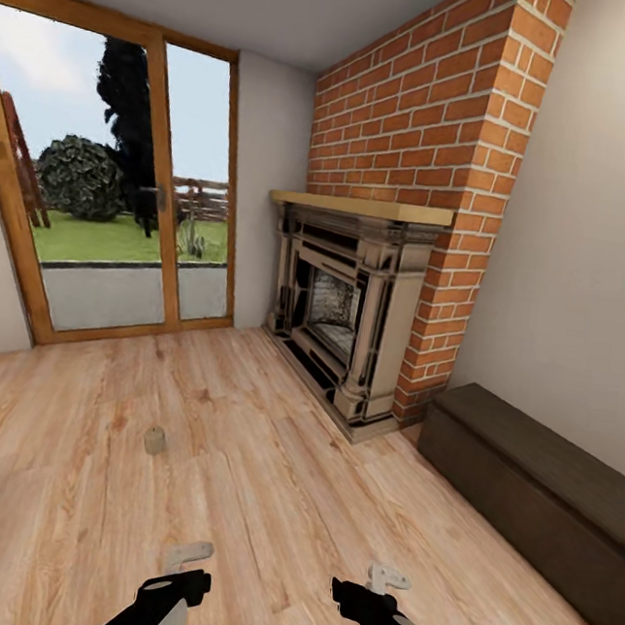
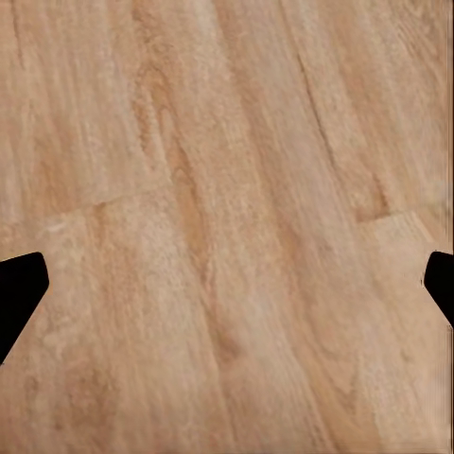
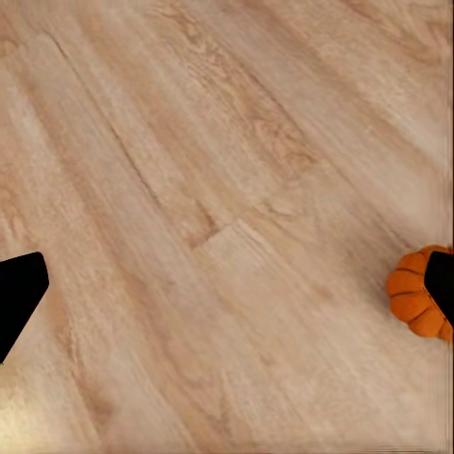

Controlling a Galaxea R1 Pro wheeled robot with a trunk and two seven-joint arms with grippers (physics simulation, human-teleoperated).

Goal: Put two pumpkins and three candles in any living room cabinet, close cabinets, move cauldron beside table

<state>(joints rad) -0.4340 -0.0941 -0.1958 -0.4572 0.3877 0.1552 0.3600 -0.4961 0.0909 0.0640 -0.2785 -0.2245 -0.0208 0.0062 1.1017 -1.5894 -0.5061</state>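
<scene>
My left fingers and right fingers are spread wide, empty. A ribbed orange pumpkin sits half cut off; a small beige candle lies blurry on the wooden floor.

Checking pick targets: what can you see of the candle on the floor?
The candle is a small, squat, cream-beige round piece, standing alone on the light wooden floor. It sits ahead of the left gripper, between the glass doors and the robot, and nothing touches it except the floor. Finer detail is too small to tell.
</scene>
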